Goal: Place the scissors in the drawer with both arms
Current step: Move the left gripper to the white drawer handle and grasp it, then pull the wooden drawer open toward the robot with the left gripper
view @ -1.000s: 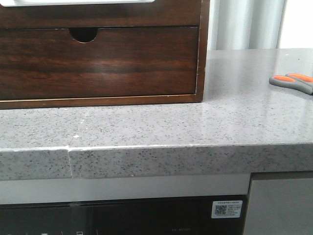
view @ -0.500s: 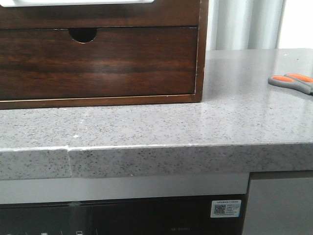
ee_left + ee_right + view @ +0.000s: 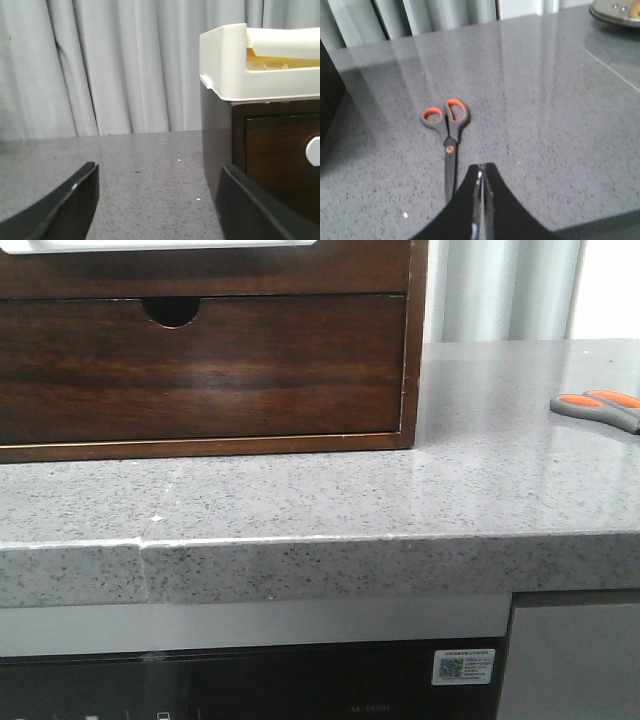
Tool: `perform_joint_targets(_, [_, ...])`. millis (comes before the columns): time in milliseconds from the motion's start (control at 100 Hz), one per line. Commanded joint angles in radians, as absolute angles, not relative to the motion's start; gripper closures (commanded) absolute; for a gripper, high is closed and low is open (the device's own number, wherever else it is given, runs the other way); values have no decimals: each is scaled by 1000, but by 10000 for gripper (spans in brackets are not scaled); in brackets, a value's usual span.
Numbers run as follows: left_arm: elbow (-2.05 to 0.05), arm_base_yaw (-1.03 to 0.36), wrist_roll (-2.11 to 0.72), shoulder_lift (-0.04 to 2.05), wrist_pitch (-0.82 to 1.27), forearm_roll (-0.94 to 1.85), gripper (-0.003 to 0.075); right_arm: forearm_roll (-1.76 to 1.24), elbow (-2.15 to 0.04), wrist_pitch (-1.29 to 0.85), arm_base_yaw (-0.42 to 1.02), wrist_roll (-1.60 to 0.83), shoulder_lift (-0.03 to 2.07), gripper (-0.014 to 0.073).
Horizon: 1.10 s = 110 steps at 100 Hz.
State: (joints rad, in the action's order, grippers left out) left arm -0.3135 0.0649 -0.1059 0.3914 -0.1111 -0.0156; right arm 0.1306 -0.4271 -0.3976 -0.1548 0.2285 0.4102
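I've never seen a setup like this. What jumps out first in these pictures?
Probably the scissors with bright orange loops, lying flat on the speckled grey counter, off to the right of the dark wooden chest. The right pincer, closed, hovers just short of their blades. On the other side, the left pincer is spread open beside the chest, which carries a white tray on top.

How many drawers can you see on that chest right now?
2: the lower drawer with the half-round notch, and the upper drawer with a white knob under the white tray. Others may be out of frame.
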Motion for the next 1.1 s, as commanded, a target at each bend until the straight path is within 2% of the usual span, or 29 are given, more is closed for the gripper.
perform_joint_targets(0, [-353, 33, -99, 437, -244, -184, 288, 134, -462, -374, -140, 230, 424, 699])
perform_joint_targets(210, [-359, -118, -99, 571, -400, -545, 289, 134, -462, -399, -88, 230, 424, 699])
perform_joint_targets(520, [-473, -296, -110, 852, -411, -672, 310, 131, -462, -415, -82, 230, 424, 699])
perform_joint_targets(800, [-596, -335, -214, 1043, -413, -720, 336, 131, -462, -473, -82, 230, 424, 699])
perform_joint_targets(1090, [-660, -345, -294, 1132, -422, -798, 363, 131, -462, -497, -82, 230, 424, 699])
